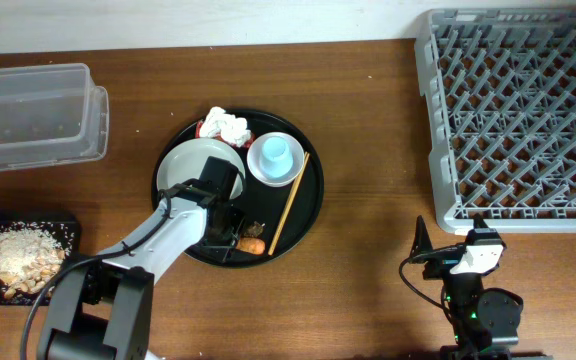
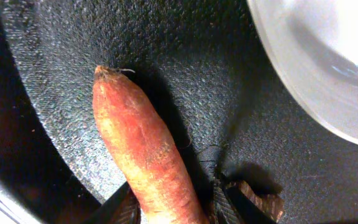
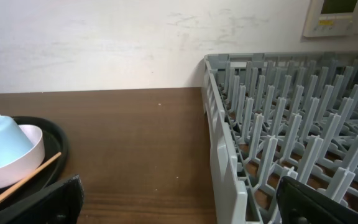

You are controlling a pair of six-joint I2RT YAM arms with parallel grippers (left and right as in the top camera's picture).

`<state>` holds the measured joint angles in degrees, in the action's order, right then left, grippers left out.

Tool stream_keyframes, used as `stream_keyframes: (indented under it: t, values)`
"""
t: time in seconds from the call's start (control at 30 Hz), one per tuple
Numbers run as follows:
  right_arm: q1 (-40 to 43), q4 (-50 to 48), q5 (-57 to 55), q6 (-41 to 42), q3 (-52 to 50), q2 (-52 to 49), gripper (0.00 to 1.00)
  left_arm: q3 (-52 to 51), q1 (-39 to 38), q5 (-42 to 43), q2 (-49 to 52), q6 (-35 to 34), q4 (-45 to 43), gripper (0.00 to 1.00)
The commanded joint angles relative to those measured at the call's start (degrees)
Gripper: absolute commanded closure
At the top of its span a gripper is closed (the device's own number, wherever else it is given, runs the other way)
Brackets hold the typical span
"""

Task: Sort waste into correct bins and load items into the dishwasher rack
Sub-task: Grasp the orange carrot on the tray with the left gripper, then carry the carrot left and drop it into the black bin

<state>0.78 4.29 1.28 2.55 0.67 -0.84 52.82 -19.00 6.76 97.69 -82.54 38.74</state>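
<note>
Closing on the small orange carrot at its thick end, the left fingers sit one on each side, not yet tight against the skin, low on the round black tray. That's the sensible hold: the fat part gives them something to bite on, and the tapered tip points free. The carrot is still on the tray floor; in the wrist view its shadow lies right beside it.

The left arm reaches in from the lower left, its wrist hanging over the near edge of the white plate (that pale curve at the top right of the wrist view is probably the same plate).

My read on where the carrot goes is the black container at the near left corner of the table. It already holds the beige rice scraps, so it looks like the food bin. The clear tub sits behind it, likely meant for the crumpled tissue and the red wrapper peeking out beside it at the tray's far edge.

The loading job isn't started. The light-blue cup rests in its pale dish, and the chopsticks lie slanted just beside them. Well off to the right, the grey dishwasher rack shows only its pegs.

The right fingers are spread wide and hold nothing. They sit raised in front of the rack's near corner, handy for that second job.
</note>
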Motion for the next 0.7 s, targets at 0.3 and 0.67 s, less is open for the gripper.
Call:
stream_keyframes:
  t: [0.3,0.67]
  values:
    - [0.4,0.2,-0.5,-0.4,-0.3,0.4,0.02,0.0,-0.1,4.4,-1.7,-0.1,-0.7,0.83]
    - [0.4,0.2,-0.5,-0.4,-0.3,0.4,0.02,0.0,9.9,1.7,-17.9,6.3,-0.5,0.83]
